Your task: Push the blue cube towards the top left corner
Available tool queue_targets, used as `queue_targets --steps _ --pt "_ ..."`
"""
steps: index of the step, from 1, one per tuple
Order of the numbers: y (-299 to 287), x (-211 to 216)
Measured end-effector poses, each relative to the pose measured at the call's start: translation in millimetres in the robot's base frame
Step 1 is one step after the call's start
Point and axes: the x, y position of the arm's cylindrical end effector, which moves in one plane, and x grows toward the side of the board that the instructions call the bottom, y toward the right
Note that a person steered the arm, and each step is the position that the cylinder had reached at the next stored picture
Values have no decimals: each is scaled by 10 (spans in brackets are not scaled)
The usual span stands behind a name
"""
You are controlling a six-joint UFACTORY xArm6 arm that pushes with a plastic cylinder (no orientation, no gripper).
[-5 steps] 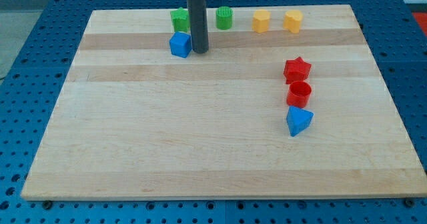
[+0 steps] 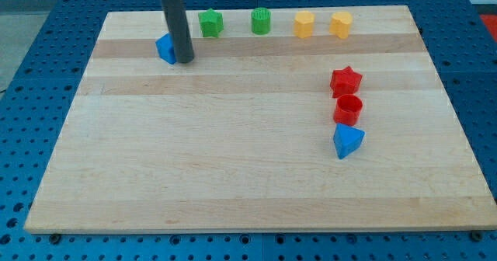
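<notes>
The blue cube (image 2: 165, 49) sits near the top of the wooden board (image 2: 233, 168), left of centre, partly hidden by the rod. My tip (image 2: 185, 60) is down on the board, touching the cube's right side. The board's top left corner lies further to the view's left and a little up from the cube.
Along the top edge stand a green star block (image 2: 210, 22), a green cylinder (image 2: 261, 21) and two yellow blocks (image 2: 304, 25) (image 2: 340, 25). At the right are a red star (image 2: 345, 81), a red cylinder (image 2: 348, 109) and a blue triangular block (image 2: 347, 140).
My tip has moved to the view's left and pushed the blue cube left, away from the green star block. The other blocks have not moved.
</notes>
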Motion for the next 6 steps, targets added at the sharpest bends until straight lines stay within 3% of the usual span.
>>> queue_targets --steps 2,3,6 --pt "-522 -234" --pt "-522 -571" --pt "-311 -739"
